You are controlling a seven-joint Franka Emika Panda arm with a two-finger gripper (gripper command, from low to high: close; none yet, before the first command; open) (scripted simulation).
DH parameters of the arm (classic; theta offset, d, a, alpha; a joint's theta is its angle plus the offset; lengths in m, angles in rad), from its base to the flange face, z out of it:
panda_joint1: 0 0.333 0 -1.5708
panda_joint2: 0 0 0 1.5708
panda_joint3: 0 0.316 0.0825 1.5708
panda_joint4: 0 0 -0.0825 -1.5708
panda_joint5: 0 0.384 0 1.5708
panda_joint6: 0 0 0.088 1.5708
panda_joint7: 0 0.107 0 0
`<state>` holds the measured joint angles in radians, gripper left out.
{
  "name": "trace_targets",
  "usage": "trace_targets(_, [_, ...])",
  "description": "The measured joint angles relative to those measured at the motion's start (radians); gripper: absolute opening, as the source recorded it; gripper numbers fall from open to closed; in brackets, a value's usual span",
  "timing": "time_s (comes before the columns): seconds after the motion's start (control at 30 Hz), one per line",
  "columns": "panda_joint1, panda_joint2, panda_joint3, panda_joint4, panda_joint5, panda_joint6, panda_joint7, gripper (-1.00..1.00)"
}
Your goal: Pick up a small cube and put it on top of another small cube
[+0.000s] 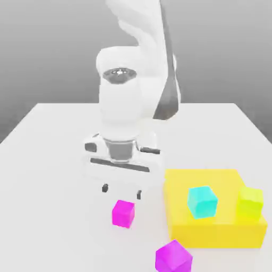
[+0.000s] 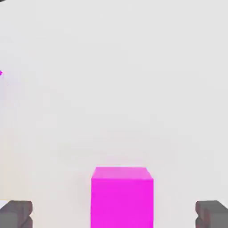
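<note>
Beneath the gripper [image 1: 122,191], the table [image 1: 53,159] is spread out, and over it the arm [image 1: 119,106] is bent down so that the fingers are pointed at the surface. Off to the exterior view's right of the gripper, the yellow block [image 1: 212,236] is set. The gripper itself is opened wide, its two fingers held well apart, and nothing is gripped between them. Farther from it than the magenta cube, toward the exterior view's camera and right, the violet cube [image 1: 173,259] is placed. On the block, to the exterior view's right of the gripper, the cyan cube [image 1: 202,202] is carried, and beyond that the lime cube [image 1: 249,202] is seen at the block's far side edge. Smallest of all, the magenta cube [image 1: 123,214] is found on the table just below the gripper, lined up with the gap between the fingers. Of the task, only the approach seems to be nearly done: no cube is lifted and none is stacked. The descent, the grip, the lift, the carry, the placing and the release are all left. Which cube is meant as the base cannot be told.
</note>
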<state>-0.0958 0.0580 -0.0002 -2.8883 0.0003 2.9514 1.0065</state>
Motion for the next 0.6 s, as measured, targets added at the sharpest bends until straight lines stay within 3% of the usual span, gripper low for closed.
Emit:
trace_targets(0.17, [0.000, 0.182, 0.000, 0.029, 0.000, 0.148, 0.002, 0.00])
trace_targets(0.2, [0.000, 0.206, 0.000, 0.034, -0.001, 0.167, 0.002, -1.00])
trace_targets(0.43, [-0.002, 0.206, 0.001, 0.034, -0.005, 0.168, 0.006, -1.00])
trace_targets(0.6, [-0.010, 0.048, 0.008, 0.004, -0.007, 0.039, 0.007, -1.00])
